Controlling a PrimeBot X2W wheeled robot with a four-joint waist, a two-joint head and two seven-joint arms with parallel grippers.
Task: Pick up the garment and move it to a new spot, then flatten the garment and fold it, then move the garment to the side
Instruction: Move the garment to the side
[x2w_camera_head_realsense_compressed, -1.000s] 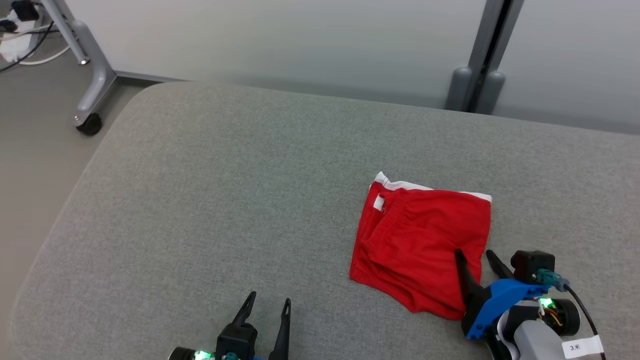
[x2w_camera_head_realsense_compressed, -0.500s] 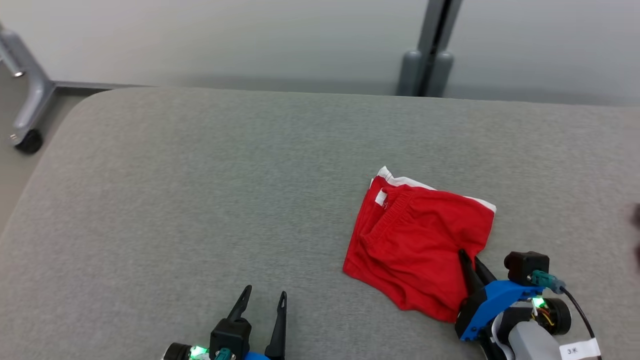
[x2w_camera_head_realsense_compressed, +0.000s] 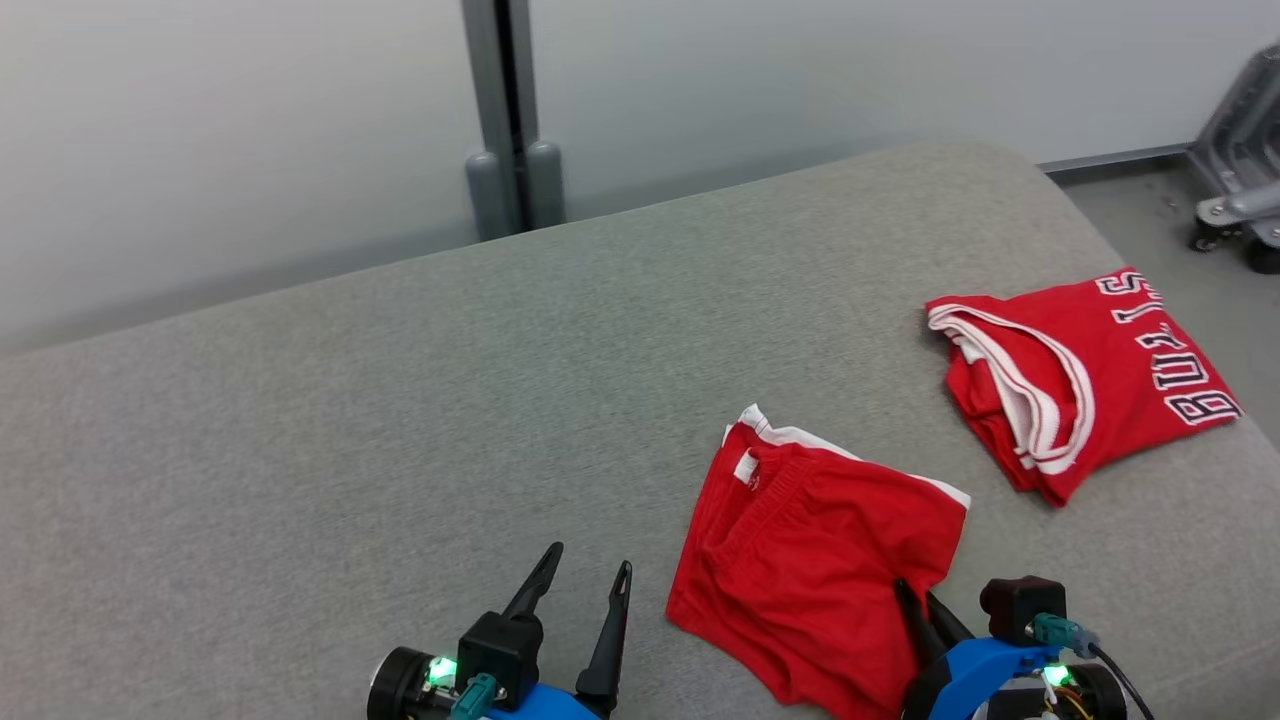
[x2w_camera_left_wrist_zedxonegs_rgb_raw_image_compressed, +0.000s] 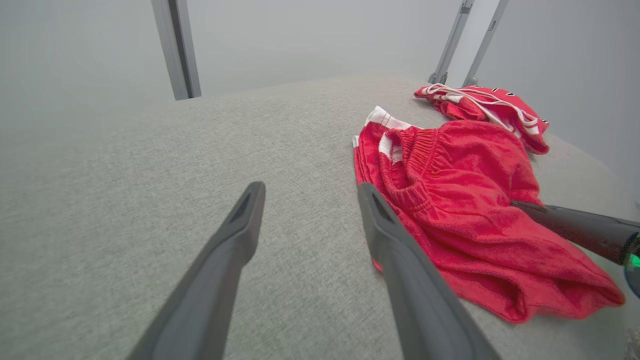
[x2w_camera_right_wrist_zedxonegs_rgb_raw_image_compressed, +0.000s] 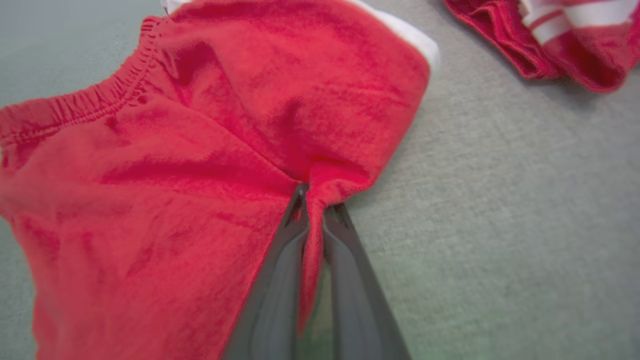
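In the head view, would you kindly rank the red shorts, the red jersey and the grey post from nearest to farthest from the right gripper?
1. red shorts: pinched at a corner by the right gripper.
2. red jersey: farther back on the cushion, to the right.
3. grey post: beyond the cushion's far edge, to the left.

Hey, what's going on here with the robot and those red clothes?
The robot's right hand is shut on a bunched corner of the red shorts, which lie on the grey padded surface. Its left hand is open and holds nothing, just to the left of the shorts. A red jersey with white trim and lettering lies folded further to the right, apart from the shorts.
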